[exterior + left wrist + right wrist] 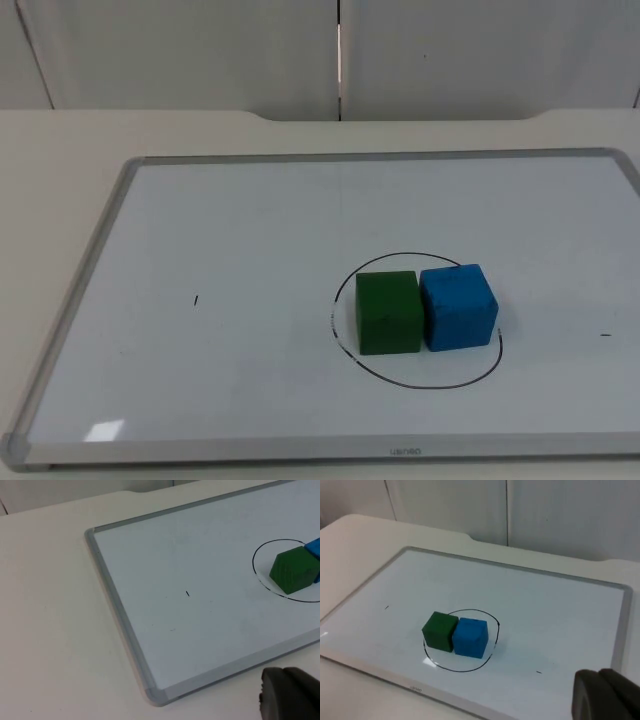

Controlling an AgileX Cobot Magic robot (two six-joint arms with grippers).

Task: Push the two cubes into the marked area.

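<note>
1. Right of centre and low in the top view, a green cube [388, 313] and a blue cube [458, 306] sit side by side, touching, inside a black drawn circle [345, 285] on a whiteboard [200, 220].
2. Both cubes appear to lie within the line; the blue one's right edge comes close to it, and from the right wrist view it looks just inside.
3. Left of the circle, well apart from the cubes, there is a small black tick mark [196, 299]; another short dash [605, 335] sits near the board's right edge.
4. Of the left gripper [290, 695] a dark fingertip is seen, off the board's near frame; its jaws are shut.
5. The right gripper [607, 695] likewise shows a dark fingertip, held back over the board's edge and well apart from the cubes; its jaws are shut.
6. Judged from this, pushing looks finished and both arms are clear.
7. Any further move would be a light nudge of the blue cube leftward, if its margin is doubted.
</note>
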